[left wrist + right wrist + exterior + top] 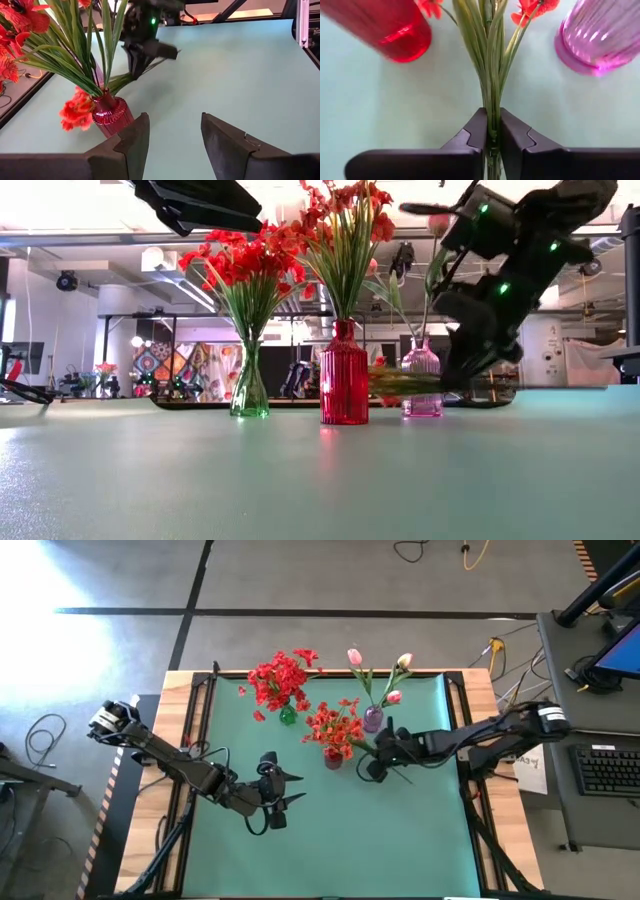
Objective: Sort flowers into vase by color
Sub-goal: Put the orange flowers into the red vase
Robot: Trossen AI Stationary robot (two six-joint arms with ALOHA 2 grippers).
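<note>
The right gripper (491,131) is closed tight on the green stems of an orange-red flower (492,75) that is held roughly level above the green table mat (400,840). The stems are pinched between the two fingers partway along their length; the blossoms (535,7) point away from the gripper, into the gap between the red vase (382,30) and the purple vase (602,37).

Risks judged from this position:
- The stems are thin and bundled. If only some are caught, the bunch may slip or rotate in the grip when it is raised.
- The blossom end lies close to both vases. A lift that swings sideways may strike the red vase or the purple vase and tip one over; both are narrow and carry tall stems.
- The red vase (333,757) already holds a full cluster of orange-red blossoms, so the added stems may catch on the foliage at the neck and miss the opening.
- The flower is held close to horizontal and must be turned upright before insertion; the long free length may droop.

The left gripper (172,142) is held part-open with nothing between its fingers, above the mat in front of the red vase, well apart from the held flower. The green vase (288,716) with red flowers stands further back.
</note>
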